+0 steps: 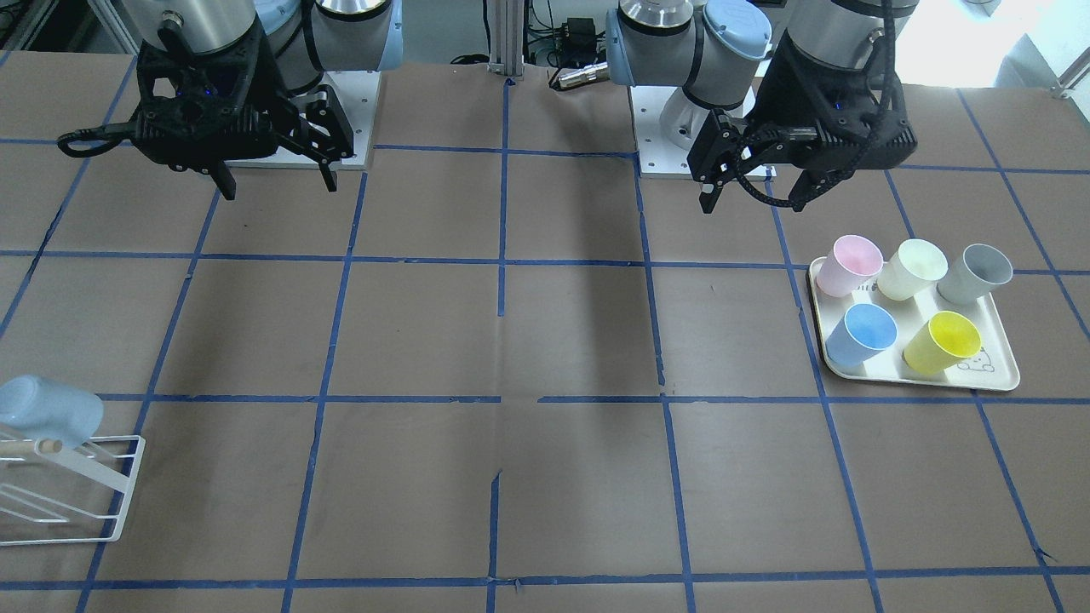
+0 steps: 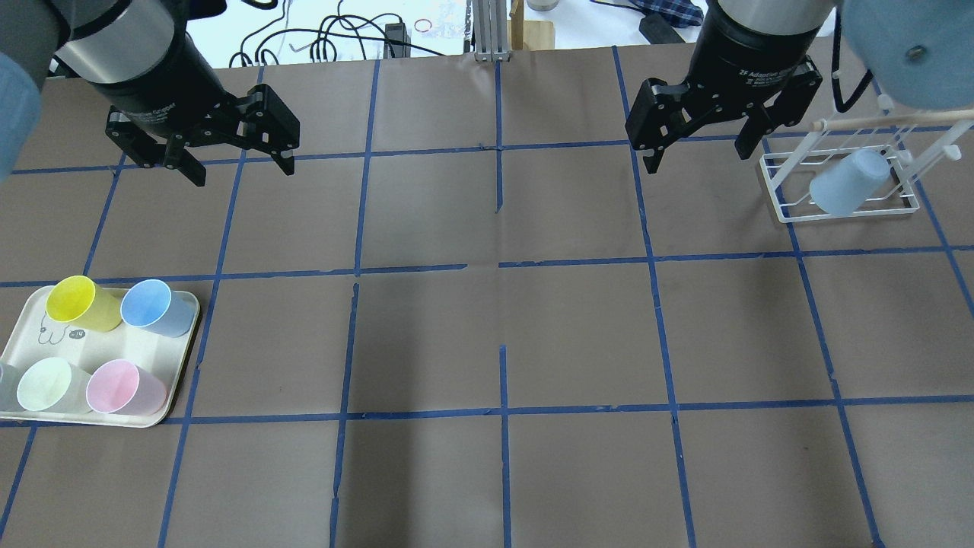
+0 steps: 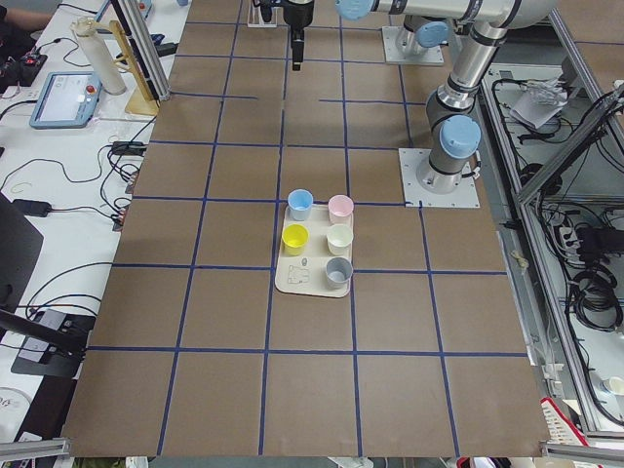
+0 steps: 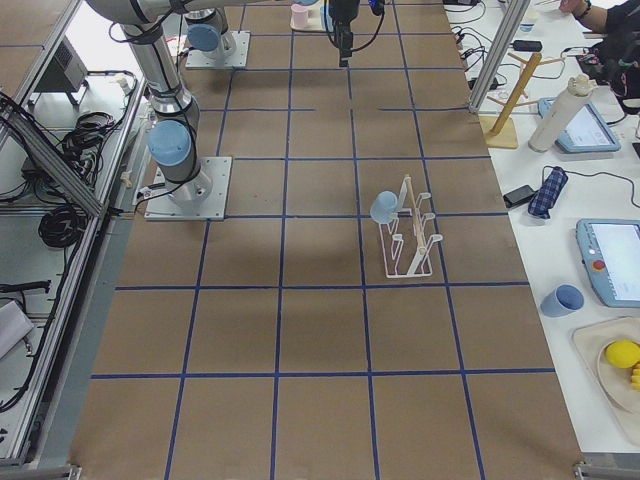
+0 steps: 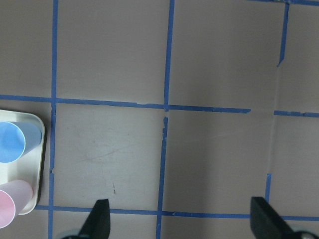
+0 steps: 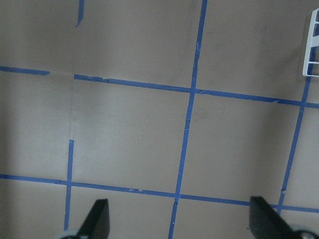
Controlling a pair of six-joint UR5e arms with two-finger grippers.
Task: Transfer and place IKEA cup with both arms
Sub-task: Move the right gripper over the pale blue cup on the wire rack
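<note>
The pale sky-blue IKEA cup (image 2: 848, 181) hangs tilted on a peg of the white wire rack (image 2: 784, 190) at my right side. It also shows in the front view (image 1: 47, 413) and the right side view (image 4: 384, 208). My right gripper (image 2: 696, 160) is open and empty, raised above the table just left of the rack. My left gripper (image 2: 243, 173) is open and empty, raised over the far left part of the table, away from the cup. The wrist views show each gripper's fingertips (image 5: 99, 219) (image 6: 99, 219) spread wide over the table.
A cream tray (image 2: 46, 346) at my near left holds a deeper blue cup (image 2: 156, 307), a yellow cup (image 2: 72, 303), a pink cup (image 2: 122, 387), a pale green cup (image 2: 46, 384) and a grey cup (image 1: 975, 272). Blue tape lines grid the brown table.
</note>
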